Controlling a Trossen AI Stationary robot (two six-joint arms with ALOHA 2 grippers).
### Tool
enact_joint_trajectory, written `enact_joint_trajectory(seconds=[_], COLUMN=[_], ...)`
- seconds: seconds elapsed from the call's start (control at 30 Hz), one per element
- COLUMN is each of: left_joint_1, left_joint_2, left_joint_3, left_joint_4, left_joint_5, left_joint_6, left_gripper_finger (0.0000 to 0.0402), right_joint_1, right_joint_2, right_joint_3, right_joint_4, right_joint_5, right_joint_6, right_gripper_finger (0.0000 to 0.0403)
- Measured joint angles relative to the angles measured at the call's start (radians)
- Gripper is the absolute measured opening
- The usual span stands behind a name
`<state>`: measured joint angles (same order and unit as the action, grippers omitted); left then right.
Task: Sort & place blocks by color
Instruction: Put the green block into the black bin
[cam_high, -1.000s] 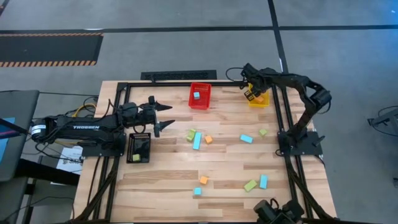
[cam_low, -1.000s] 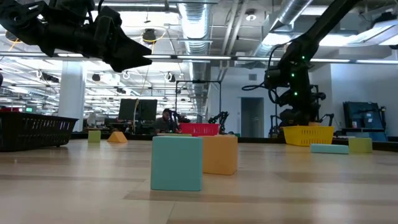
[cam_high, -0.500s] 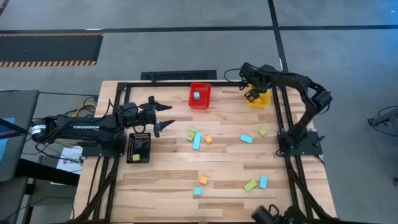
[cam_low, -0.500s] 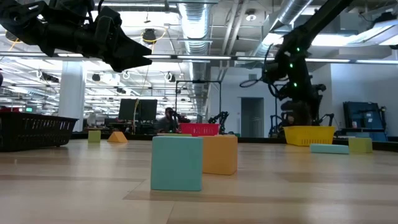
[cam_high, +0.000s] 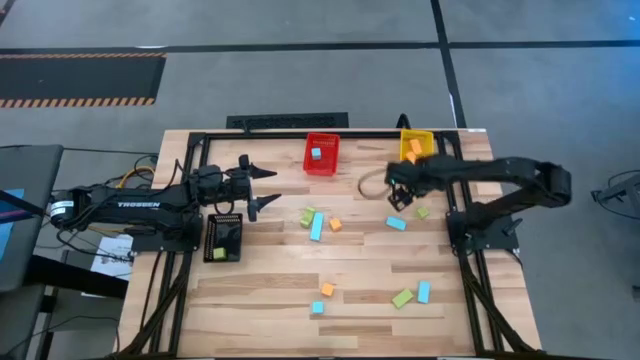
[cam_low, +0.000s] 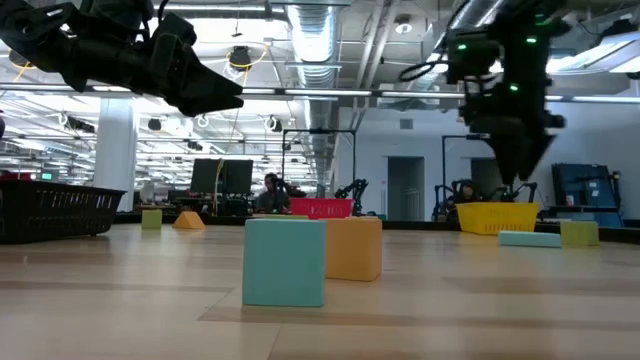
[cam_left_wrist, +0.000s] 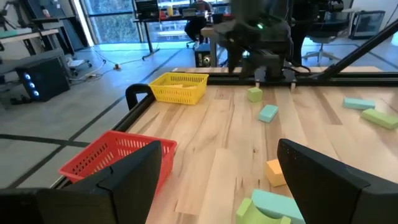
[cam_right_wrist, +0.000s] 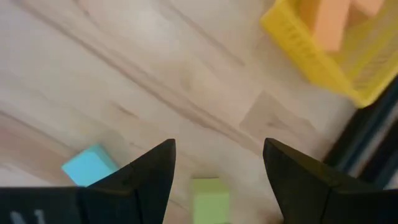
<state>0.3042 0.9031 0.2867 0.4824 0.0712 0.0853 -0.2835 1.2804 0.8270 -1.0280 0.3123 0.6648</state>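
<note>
Light blue, orange and lime green blocks lie scattered on the wooden table (cam_high: 260, 290). My right gripper (cam_high: 397, 195) is open and empty. It hangs above the table near a green cube (cam_right_wrist: 209, 193), also in the high view (cam_high: 423, 212), and a light blue block (cam_right_wrist: 90, 165), also in the high view (cam_high: 397, 222). My left gripper (cam_high: 262, 188) is open and empty, raised at the table's left beside the black bin (cam_high: 223, 237). The yellow bin (cam_high: 416, 147) holds orange blocks (cam_right_wrist: 329, 22).
The red bin (cam_high: 322, 155) at the far edge holds a light blue block. The black bin holds a green block. A cluster of blocks (cam_high: 315, 220) lies mid-table, and more blocks (cam_high: 410, 295) lie near the front. A black frame rail (cam_high: 455, 200) runs along the right.
My right gripper has left the yellow bin and swung toward the table's near edge and middle. It now hangs over the green cube and the light blue block. The orange blocks stay in the yellow bin.
</note>
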Motion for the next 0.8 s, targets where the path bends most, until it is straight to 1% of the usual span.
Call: enact_joint_trajectory(seconds=[0.1, 0.27, 0.5, 0.6, 0.67, 0.8], left_joint_1=[0.000, 0.000, 0.000, 0.000, 0.000, 0.000], left_joint_2=[0.000, 0.000, 0.000, 0.000, 0.000, 0.000], left_joint_3=[0.000, 0.000, 0.000, 0.000, 0.000, 0.000], left_joint_4=[0.007, 0.024, 0.046, 0.046, 0.049, 0.051], left_joint_5=[0.000, 0.000, 0.000, 0.000, 0.000, 0.000], left_joint_6=[0.000, -0.028, -0.095, -0.115, -0.123, -0.131], left_gripper_finger=[0.0306, 0.0306, 0.0306, 0.0306, 0.0306, 0.0306], right_joint_1=[0.072, 0.124, 0.159, 0.159, 0.159, 0.159], right_joint_2=[-0.038, -0.047, -0.047, -0.047, -0.047, -0.047], right_joint_3=[-0.096, -0.168, -0.206, -0.229, -0.246, -0.293], right_joint_4=[0.055, 0.056, 0.037, 0.001, 0.012, 0.057], right_joint_5=[0.000, 0.000, -0.007, -0.010, -0.011, -0.065], right_joint_6=[0.116, 0.222, 0.238, 0.272, 0.274, 0.248], right_gripper_finger=[0.0265, 0.0265, 0.0265, 0.0265, 0.0265, 0.0265])
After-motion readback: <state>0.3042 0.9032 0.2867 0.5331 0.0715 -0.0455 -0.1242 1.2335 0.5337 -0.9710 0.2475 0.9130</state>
